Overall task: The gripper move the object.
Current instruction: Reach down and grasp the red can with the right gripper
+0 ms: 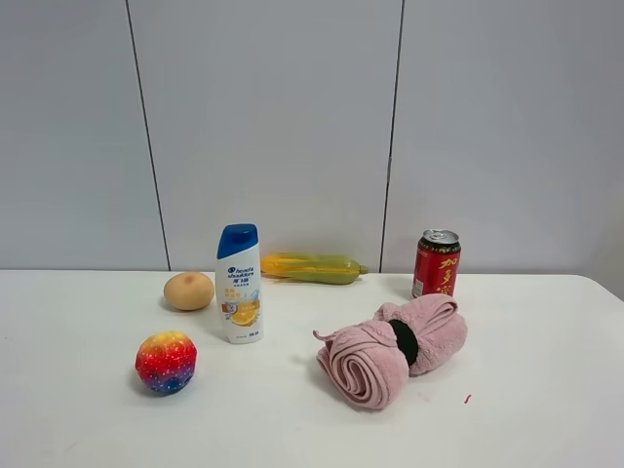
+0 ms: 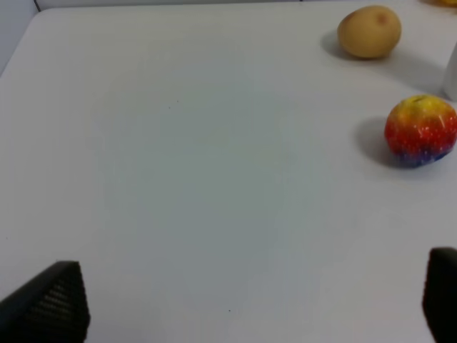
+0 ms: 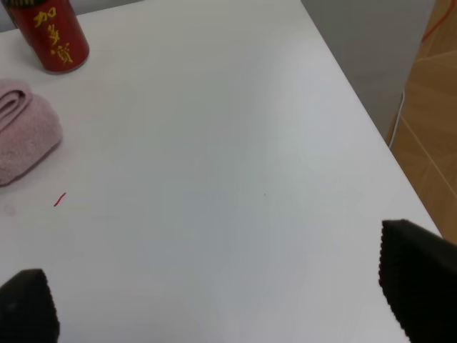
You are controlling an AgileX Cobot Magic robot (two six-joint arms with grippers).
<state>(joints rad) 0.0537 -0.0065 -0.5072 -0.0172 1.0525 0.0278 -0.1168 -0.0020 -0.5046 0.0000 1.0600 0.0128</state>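
The red metal drink can (image 1: 437, 263), yellow-lettered and silver-topped, stands upright just behind the rolled pink towel (image 1: 395, 346), not touching it. It is likely light, stiff but dentable, and smooth-walled, so a mid-body side grasp suits. The right gripper (image 3: 221, 300) and left gripper (image 2: 243, 300) have their fingers spread wide, empty.

A pale grey panelled wall (image 1: 273, 117) fills the back, split by two thin dark vertical seams (image 1: 146, 136). A white, matt table (image 1: 78, 409) runs right up to the wall, spanning the whole width of the high view. A tiny red mark (image 1: 467, 398) sits on the tabletop near its right side. In the right wrist view, a grey strip (image 3: 371, 43) lies past the table's edge, then an orange-brown plank floor (image 3: 428, 143). A pale cable (image 3: 395, 118) trails along where the two meet. The light is soft and even, and shadows on the table are faint.
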